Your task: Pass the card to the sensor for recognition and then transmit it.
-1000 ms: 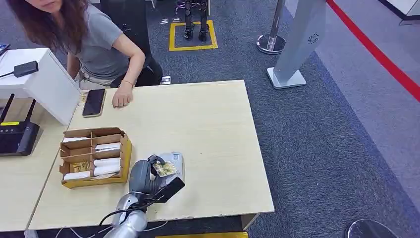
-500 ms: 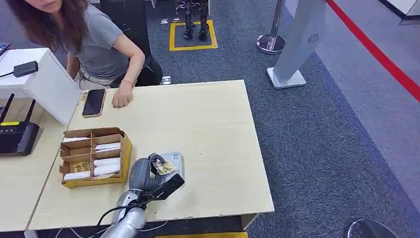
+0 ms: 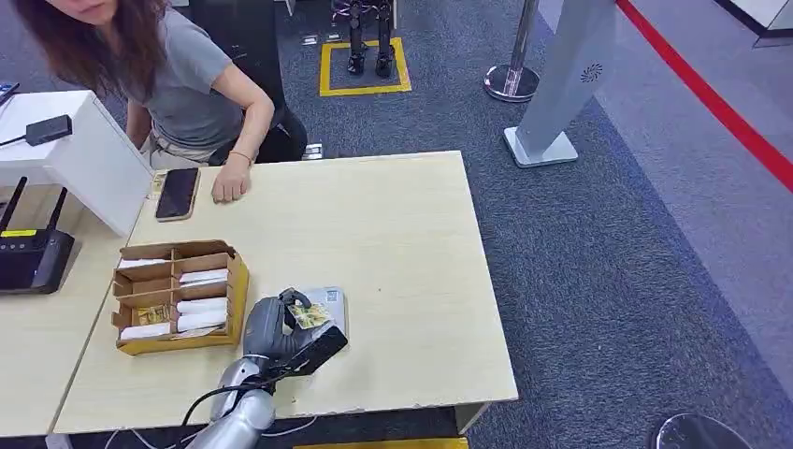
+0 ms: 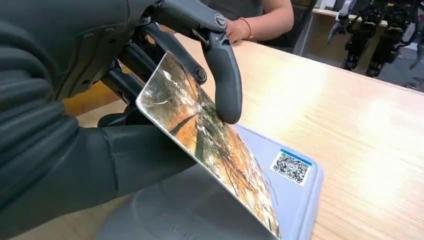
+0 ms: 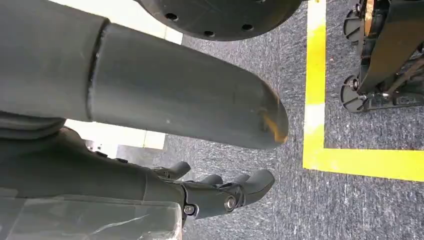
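My left hand point(image 3: 271, 329) pinches a card point(image 3: 311, 315) with a yellow-brown picture, holding it tilted just above the grey sensor pad point(image 3: 331, 298) near the table's front edge. Close up, the card point(image 4: 210, 135) sits between the thumb and a finger point(image 4: 225, 75) of the left hand point(image 4: 90, 115), its lower edge close over the sensor pad point(image 4: 300, 205), which carries a QR code sticker point(image 4: 290, 166). My right hand point(image 5: 165, 185) hangs over the carpet with its fingers point(image 5: 225, 192) loosely curved, apart from the thumb, and nothing in it.
A cardboard box point(image 3: 239, 285) with divided slots of cards stands left of the sensor. A person point(image 3: 187, 84) sits at the far side, one hand point(image 3: 227, 185) on the table beside a phone point(image 3: 177, 193). A router point(image 3: 33, 257) and white box point(image 3: 84, 159) stand left.
My left hand has shifted very slightly with the card over the sensor pad. Everything else is as it was.
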Controlling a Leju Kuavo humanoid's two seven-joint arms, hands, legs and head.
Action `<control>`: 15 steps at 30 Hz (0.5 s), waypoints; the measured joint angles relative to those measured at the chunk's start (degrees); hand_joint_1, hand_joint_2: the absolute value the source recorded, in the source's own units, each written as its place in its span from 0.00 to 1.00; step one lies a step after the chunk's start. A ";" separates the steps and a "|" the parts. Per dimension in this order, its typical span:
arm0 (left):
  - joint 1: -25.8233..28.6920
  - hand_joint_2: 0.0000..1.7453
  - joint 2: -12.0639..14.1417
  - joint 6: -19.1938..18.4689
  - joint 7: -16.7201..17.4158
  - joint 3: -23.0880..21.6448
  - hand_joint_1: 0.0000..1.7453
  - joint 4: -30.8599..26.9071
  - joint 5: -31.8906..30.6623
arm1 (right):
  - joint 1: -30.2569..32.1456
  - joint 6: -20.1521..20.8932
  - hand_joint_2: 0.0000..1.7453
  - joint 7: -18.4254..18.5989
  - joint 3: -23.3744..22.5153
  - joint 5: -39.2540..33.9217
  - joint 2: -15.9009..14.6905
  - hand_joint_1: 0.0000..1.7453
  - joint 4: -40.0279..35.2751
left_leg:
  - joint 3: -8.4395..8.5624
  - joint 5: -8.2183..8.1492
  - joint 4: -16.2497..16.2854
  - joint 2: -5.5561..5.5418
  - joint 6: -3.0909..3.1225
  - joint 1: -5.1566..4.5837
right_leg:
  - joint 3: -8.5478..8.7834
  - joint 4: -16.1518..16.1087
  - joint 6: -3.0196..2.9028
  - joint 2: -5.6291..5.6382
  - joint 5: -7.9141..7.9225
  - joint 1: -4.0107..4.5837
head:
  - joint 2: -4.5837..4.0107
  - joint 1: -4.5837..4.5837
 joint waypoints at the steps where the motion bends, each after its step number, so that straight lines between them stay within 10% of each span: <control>1: 0.00 1.00 0.00 0.00 0.00 0.00 1.00 0.00 0.00 | 0.00 0.02 0.00 0.00 0.00 0.00 0.00 0.00 0.00 | 0.00 0.00 0.00 0.00 0.00 0.00 | 0.00 0.00 0.00 0.00 0.00 0.00 | 0.00 0.00; 15: -0.35 1.00 0.00 -1.66 0.18 0.00 1.00 0.24 0.11 | -0.19 -0.02 0.00 0.02 0.04 0.07 0.00 0.00 0.00 | 0.00 0.00 0.00 0.00 0.00 0.00 | 0.00 0.00 0.00 0.00 0.00 0.00 | 0.00 0.00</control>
